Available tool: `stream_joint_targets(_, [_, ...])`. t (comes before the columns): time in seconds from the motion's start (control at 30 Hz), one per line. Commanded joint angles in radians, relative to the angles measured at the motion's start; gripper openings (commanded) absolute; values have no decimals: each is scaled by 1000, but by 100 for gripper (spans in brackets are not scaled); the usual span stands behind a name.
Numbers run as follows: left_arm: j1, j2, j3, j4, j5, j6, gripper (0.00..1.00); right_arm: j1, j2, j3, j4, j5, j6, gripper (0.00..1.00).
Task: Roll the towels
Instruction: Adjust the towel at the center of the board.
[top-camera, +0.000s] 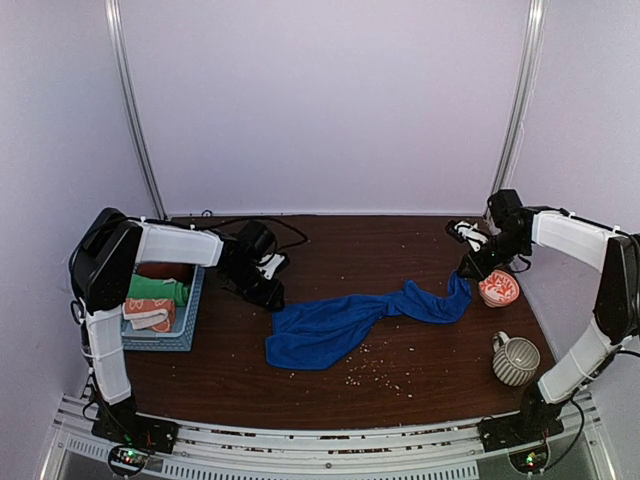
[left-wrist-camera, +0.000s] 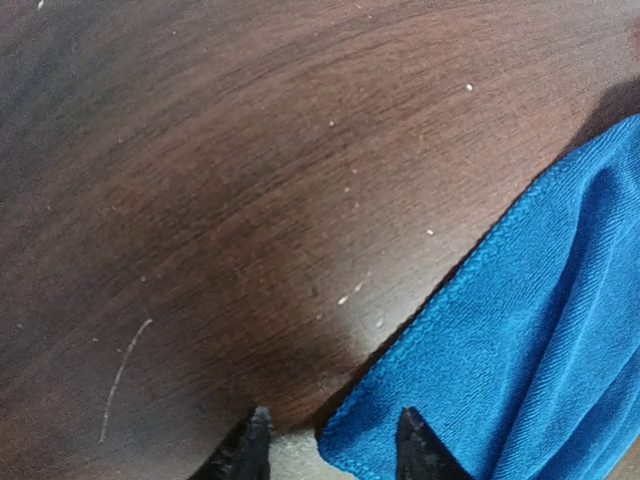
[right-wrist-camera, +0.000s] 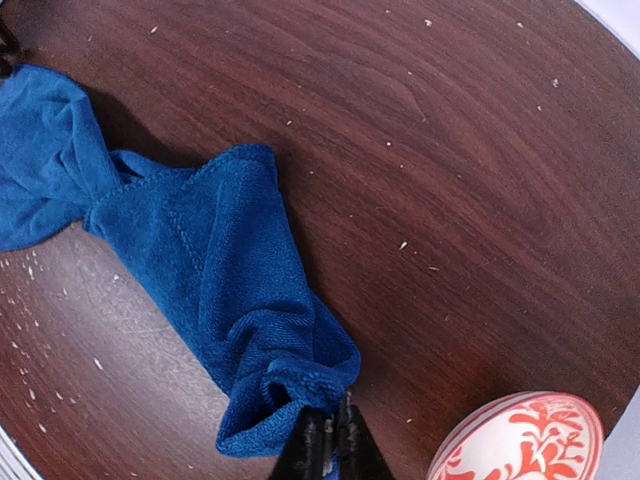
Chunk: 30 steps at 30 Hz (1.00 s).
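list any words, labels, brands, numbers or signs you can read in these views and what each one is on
There is no readable text in any of the three views.
Patterned bowl: the red marks are swirls, ornament rather than lettering.
Blue towel, striped mug, light blue basket: no label, brand or number shows on them.

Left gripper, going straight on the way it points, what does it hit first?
The left gripper likely meets the blue towel, its corner under the jaws, else the table; depth unclear.
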Motion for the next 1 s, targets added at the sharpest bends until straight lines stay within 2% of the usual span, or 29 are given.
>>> stream_joint_targets(0.0, [7, 20, 1, -2, 66, 14, 38, 15, -6, 5, 14, -20, 21, 21])
stream_joint_targets(0.1, [5, 12, -18, -7, 66, 22, 32, 52, -52, 11, 31, -8, 27, 39])
stream_joint_targets(0.17, [6, 0, -30, -14, 59, 31, 27, 92, -84, 14, 52, 11, 25, 45])
stream_joint_targets(0.23, [6, -5, -44, -14, 60, 41, 22, 146, -89, 21, 64, 46, 21, 46])
stream_joint_targets(0.37, [5, 0, -71, 8, 71, 55, 0, 258, 24, 48, 88, 150, 67, 41])
stream_joint_targets(0.47, [4, -12, -87, 33, 71, 46, 0, 305, 138, 88, 87, 215, 114, 39])
stream_joint_targets(0.57, [3, -47, -105, 59, 69, 35, 0, 323, 211, 120, 79, 215, 130, 42])
stream_joint_targets(0.7, [-1, -94, -125, 94, 53, 26, 0, 326, 266, 140, 90, 204, 144, 46])
stream_joint_targets(0.97, [-11, -115, -141, 102, 44, 26, 0, 326, 339, 190, 110, 187, 187, 45])
